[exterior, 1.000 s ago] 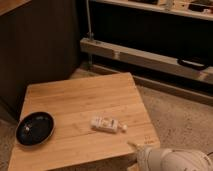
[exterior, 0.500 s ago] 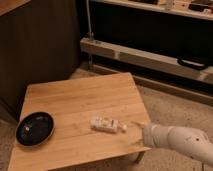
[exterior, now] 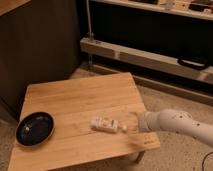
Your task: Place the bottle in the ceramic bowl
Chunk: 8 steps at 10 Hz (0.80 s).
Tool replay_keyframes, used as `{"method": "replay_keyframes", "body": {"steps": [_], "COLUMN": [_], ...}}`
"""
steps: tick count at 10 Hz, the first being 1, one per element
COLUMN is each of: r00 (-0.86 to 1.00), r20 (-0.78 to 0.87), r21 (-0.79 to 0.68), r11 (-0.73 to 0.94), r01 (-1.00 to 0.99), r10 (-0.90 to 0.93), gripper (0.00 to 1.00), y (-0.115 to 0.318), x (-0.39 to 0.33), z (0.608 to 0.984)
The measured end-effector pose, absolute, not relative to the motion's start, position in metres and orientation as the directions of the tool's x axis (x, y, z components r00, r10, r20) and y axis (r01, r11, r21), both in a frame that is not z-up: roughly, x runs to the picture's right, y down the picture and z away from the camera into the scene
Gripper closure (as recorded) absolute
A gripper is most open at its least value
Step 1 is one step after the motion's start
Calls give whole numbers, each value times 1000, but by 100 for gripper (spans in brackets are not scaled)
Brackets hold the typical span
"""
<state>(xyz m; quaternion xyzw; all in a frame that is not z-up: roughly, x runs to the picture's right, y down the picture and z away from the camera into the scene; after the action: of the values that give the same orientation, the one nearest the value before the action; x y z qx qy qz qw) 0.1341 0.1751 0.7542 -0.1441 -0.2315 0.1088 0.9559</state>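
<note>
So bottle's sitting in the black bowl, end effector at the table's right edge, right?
No: camera view shows the bottle lying on the table, right of the bowl, not in it. The end effector is at the table's right edge.

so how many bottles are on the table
1. The bottle lies on its side on the wooden table, between the ceramic bowl and the open gripper close beside it. None looks hidden.

Your arm (exterior: 175, 122): smooth, rounded white casing, bulbous near the wrist. Your hand (exterior: 132, 126), at five o'clock in view: pale tan fingers, spread apart.
</note>
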Motion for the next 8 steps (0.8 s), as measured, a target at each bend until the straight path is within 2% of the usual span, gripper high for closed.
{"method": "replay_keyframes", "body": {"steps": [4, 8], "r00": [845, 851], "r20": [368, 359], "r21": [-421, -446], "r11": [880, 871], "r01": [-219, -206], "r10": [387, 385], "gripper": [35, 35], "y": [206, 216], "x": [79, 27], "z": [753, 753]}}
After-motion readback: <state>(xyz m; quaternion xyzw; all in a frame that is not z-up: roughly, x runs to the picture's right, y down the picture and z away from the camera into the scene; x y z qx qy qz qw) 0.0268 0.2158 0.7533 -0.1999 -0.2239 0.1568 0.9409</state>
